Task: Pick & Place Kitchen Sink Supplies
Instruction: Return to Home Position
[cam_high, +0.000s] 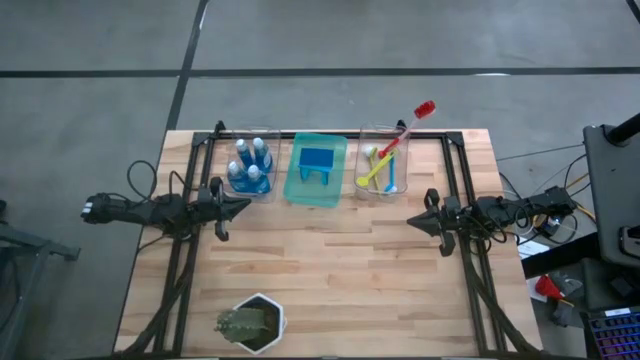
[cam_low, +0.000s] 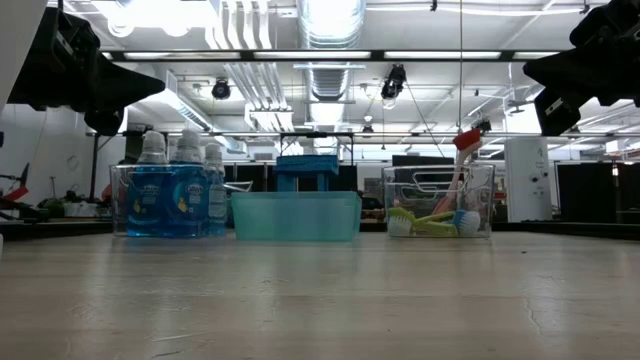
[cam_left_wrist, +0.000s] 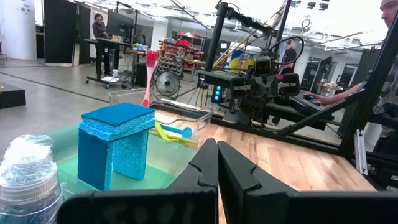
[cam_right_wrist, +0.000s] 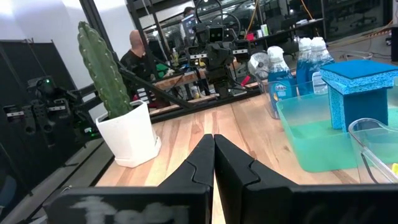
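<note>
Overhead, plant (cam_high: 250, 322), low view, labelled bottles (cam_low: 166, 200)

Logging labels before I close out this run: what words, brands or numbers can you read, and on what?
Nothing reads clearly.
Blue bottles in the left clear bin: pale front labels, print too blurred to read.
Right gripper, shut over the table: pale marks on its body, too blurred to read.
Left gripper, sponges, brushes, green tray, white pot: no text visible.
</note>
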